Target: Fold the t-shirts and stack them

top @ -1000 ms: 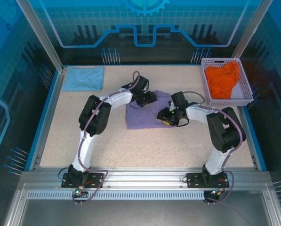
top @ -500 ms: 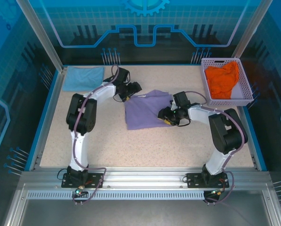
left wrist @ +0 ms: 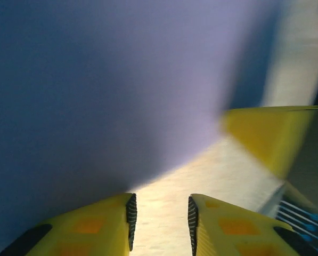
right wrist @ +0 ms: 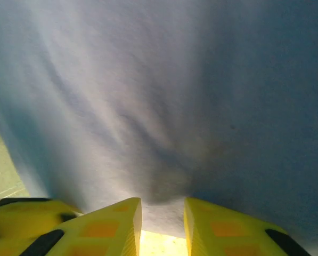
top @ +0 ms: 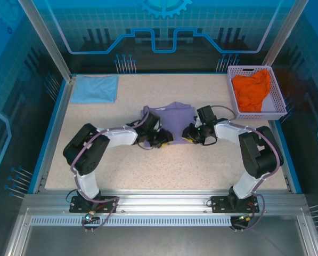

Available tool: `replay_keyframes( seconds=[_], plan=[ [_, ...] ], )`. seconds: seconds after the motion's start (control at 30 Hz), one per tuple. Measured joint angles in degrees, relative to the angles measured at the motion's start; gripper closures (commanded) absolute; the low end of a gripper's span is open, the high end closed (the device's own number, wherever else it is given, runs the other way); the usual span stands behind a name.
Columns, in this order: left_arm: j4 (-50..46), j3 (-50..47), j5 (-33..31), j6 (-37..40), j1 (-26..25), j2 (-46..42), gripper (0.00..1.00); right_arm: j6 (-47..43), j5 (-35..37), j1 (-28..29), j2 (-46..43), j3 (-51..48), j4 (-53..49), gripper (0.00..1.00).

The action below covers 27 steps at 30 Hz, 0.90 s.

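The soft lavender-purple cloth t-shirt (top: pixel 172 117) lay mid-table between both arms and looked partly folded, placed so that each arm could take a near corner for the next fold. The right gripper (right wrist: pixel 163 205) was part open at its puckered hem. The left gripper (left wrist: pixel 160 205), jaws narrowly apart over the bare speckled tabletop (left wrist: pixel 228 176), sat just short of the cloth's edge, gripping nothing.
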Motion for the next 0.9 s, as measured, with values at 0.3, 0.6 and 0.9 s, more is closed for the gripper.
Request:
replay_keyframes(
  seconds=[0.3,0.6,0.9],
  plan=[
    [5.6,-15.2,-2.9,0.3,5.8,-10.2,0.55,-1.1,-2.5,-3.0,-2.3,-6.2,2.3,0.63],
    [-7.8,-17.0,-5.7,3.0,12.2,-23.2,0.22,-1.7,-1.4,-3.2,-10.7,-10.1,-1.0,0.45],
    [-6.7,-3.5,-2.6,10.4,18.6,-14.2,0.23,-2.0,-0.3,-5.3,-15.1,-5.2,-5.9,0.4]
  ],
)
